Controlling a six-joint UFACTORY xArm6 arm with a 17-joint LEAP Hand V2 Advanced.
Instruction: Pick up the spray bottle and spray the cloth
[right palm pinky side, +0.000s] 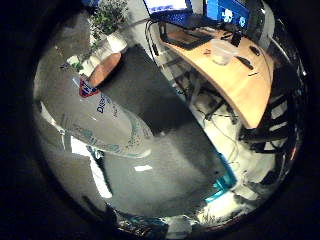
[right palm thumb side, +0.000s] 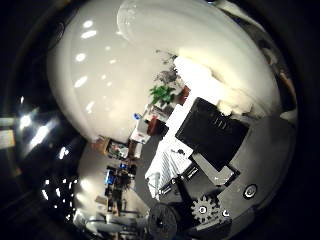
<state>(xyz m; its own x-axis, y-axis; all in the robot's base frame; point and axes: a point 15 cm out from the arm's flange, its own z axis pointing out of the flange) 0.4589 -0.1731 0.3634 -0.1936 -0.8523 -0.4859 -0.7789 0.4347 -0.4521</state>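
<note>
The white spray bottle, with blue print and a red-and-blue badge on its label, lies right against my palm. Its smooth white body fills much of the thumb side view. My right hand shows as black and white finger parts with a small gear, curled in close beside the bottle. A pale checked patch past the fingers may be the cloth; I cannot tell for sure. The bottle's nozzle and trigger are hidden.
A dark grey surface lies beyond the bottle. A wooden desk carries a laptop, screens and a clear plastic tub. A potted plant stands by a round brown top. Something teal lies beside the desk.
</note>
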